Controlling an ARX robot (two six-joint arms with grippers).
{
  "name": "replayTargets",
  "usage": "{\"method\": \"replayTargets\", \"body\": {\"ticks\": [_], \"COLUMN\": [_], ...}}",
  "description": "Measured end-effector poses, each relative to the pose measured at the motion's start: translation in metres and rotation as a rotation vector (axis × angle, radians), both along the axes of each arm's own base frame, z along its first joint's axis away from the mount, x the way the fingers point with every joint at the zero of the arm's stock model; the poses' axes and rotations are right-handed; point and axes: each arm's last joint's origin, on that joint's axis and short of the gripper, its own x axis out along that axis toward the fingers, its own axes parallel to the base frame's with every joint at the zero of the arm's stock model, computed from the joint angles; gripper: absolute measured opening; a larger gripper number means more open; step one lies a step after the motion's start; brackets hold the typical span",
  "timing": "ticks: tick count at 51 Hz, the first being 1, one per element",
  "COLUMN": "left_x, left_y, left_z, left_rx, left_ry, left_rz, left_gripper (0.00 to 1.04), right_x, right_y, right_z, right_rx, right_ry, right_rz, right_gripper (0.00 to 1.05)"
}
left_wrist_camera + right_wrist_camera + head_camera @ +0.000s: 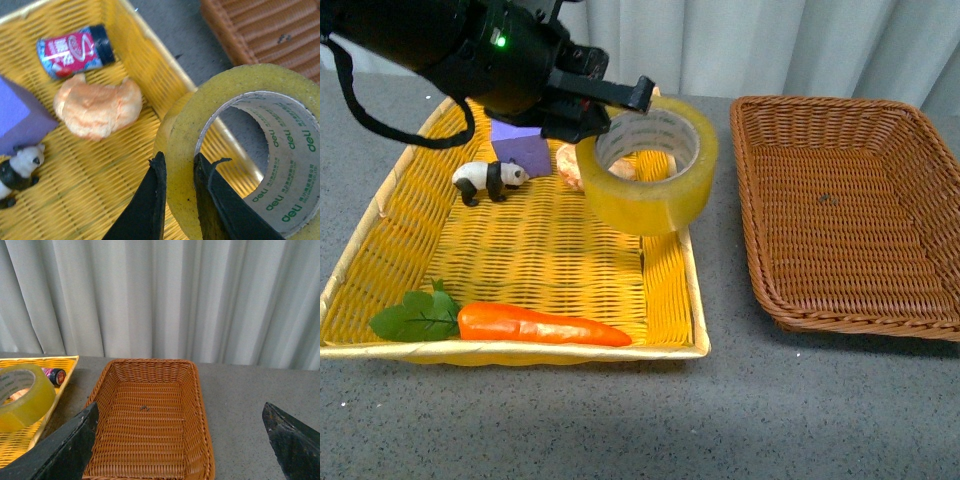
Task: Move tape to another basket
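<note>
Site reads as a robot test lab or data-collection bench.

- Brown wicker basket sits on a bare grey speckled tabletop.
- Directly behind the basket, a pale pleated curtain closes off the whole background like a staged backdrop.
- Left of the basket, a yellow woven basket holds an unrelated mix of props: toy panda, plastic-looking carrot, purple block, bread roll, small red can.
- Above and left of the basket hangs a black robot arm with a lit green indicator.
</note>
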Motion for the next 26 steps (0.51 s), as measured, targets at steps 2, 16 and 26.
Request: {"method": "replayTargets", "body": {"ticks": [2, 16, 26], "left_x": [0.000, 0.005, 0.013], "left_y": [-0.007, -0.064, -0.102], "left_z": [0.007, 0.031, 0.035], "left_rx": [0.006, 0.090, 0.105], "left_ry": [-0.029, -0.174, -0.204], "left_rz": [-0.047, -0.301, -0.385], "left_gripper": [0.14, 0.14, 0.14], "right_x": [0.000, 0.000, 0.000], "right_y": [0.000, 0.000, 0.000], "right_z": [0.000, 0.000, 0.000], "right_rx": [0.000, 0.000, 0.000], "right_ry": [0.000, 0.000, 0.000], "right_rz": [0.000, 0.000, 0.000], "right_gripper": [0.96, 0.96, 0.96]}}
